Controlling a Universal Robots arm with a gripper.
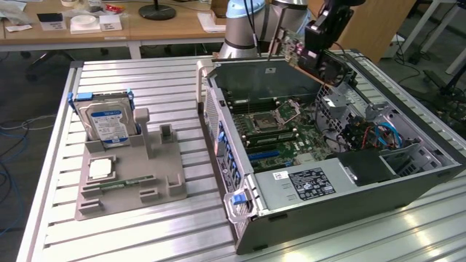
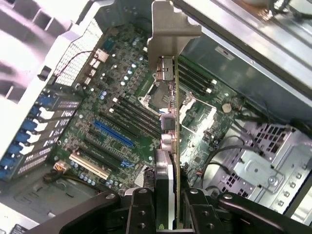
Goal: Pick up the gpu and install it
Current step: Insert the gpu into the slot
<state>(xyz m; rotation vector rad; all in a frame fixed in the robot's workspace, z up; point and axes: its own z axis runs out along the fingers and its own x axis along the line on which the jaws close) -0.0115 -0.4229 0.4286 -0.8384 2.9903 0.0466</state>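
At the pincer [image 2: 168, 200]: jaws part-closed and clamped on the gpu [image 2: 168, 124], one finger each side. The card runs edge-on away from them. Its metal bracket [image 2: 170, 34] is at the end away from the pincer.

The gpu is in the air over the open case [image 1: 350, 207], toward the case's far end in the exterior view. It's touching nothing that I can see.

Risks, my read:
- The grip is on a thin card, so a side knock could twist it in the jaws.
- The bracket could catch the case wall or the blue clips [image 2: 29, 131] if the card arrives tilted. I can't tell the gap from here.
- The card edge could land beside a slot rather than in it. The blue slot [image 2: 113, 134] and the pale slot [image 2: 90, 165] lie near each other and are easy to mix up.
- Loose cables [image 2: 214, 165] near the drive cage [image 2: 263, 165] could snag a corner.

Room: it's open above the motherboard [image 2: 122, 97], with nothing tall around the slots. It's tight toward the clip wall and on the cage side. The power supply [image 1: 306, 185] boxes in the case's near end in the exterior view.

Further out, the hard drive [image 1: 109, 123] stands in its holder [image 1: 131, 180] on the bench [image 1: 145, 76]. That's well apart from the case, so no conflict there.
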